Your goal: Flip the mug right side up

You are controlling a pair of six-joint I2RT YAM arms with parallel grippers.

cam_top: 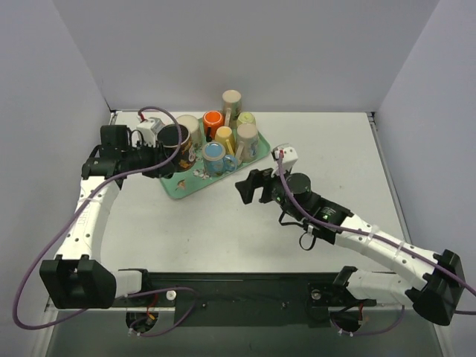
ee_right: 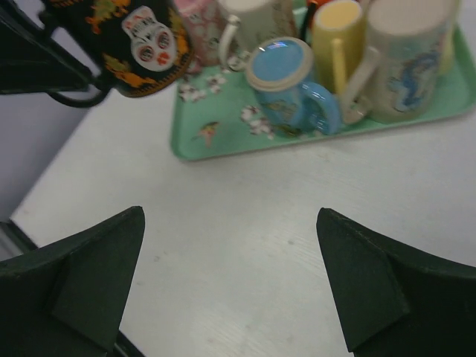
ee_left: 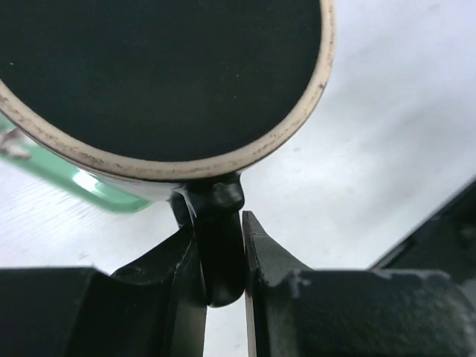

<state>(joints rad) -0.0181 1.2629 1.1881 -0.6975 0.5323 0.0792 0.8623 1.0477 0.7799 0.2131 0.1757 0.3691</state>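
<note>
One black skull mug hangs at the edge of the green tray, handle pinched in the left tool for a wrist roll; the right tool hovers wide.

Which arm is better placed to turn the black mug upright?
Left. The left gripper is shut on the handle of the mug, lifted by the tray's edge. The right gripper is open over the table, clear of the mug.
</note>
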